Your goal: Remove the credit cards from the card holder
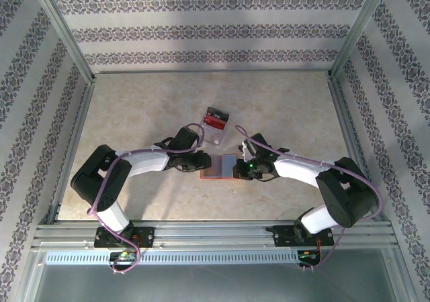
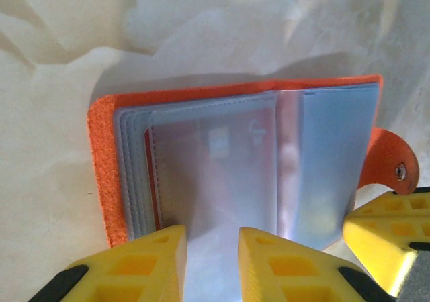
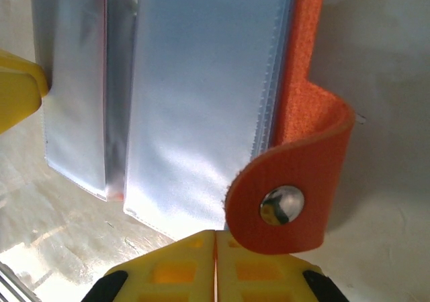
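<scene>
Two sets of jaws flank the open card holder (image 1: 218, 166), which lies flat on the worktop (image 1: 141, 114) at the centre of the top view, spread left to right between them. The left gripper (image 2: 211, 241) has its jaws apart astride a clear sleeve's (image 2: 215, 174) near edge. The right gripper (image 3: 215, 248) has its jaws together just beside the snap tab (image 3: 289, 194).
</scene>
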You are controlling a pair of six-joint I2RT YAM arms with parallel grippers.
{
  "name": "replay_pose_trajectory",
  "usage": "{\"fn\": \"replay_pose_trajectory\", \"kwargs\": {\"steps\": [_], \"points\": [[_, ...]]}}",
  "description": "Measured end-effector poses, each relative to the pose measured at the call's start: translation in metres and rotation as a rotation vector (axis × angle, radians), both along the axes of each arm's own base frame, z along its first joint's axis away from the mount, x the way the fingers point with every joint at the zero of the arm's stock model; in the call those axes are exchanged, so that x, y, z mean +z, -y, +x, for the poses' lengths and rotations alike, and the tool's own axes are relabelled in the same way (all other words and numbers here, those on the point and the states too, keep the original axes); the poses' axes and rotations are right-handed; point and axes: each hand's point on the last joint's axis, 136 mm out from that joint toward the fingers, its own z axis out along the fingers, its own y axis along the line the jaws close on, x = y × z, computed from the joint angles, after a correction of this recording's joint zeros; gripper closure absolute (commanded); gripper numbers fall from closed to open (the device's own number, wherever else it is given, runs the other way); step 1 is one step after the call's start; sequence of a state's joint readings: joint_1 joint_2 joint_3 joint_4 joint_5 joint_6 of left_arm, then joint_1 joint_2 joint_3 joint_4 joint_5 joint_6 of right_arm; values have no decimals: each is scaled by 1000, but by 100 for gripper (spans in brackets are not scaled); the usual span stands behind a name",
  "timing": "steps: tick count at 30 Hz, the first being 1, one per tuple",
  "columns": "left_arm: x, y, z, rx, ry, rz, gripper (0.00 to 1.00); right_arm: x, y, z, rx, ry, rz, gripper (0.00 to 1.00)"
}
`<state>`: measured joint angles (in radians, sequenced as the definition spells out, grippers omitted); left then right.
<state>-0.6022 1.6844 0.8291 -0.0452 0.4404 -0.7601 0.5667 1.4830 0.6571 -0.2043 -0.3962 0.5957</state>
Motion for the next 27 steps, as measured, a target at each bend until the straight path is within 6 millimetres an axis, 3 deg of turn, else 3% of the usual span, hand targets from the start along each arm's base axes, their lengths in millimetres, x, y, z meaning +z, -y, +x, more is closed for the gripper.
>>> {"fn": "replay_pose_trajectory", "kwargs": {"steps": [19, 27], "points": [[-2, 16, 2, -36, -23, -53, 77, -9, 2, -1, -2, -22, -20, 92], [1, 33, 5, -71, -21, -71, 77, -9, 2, 2, -10, -9, -8, 92]]}}
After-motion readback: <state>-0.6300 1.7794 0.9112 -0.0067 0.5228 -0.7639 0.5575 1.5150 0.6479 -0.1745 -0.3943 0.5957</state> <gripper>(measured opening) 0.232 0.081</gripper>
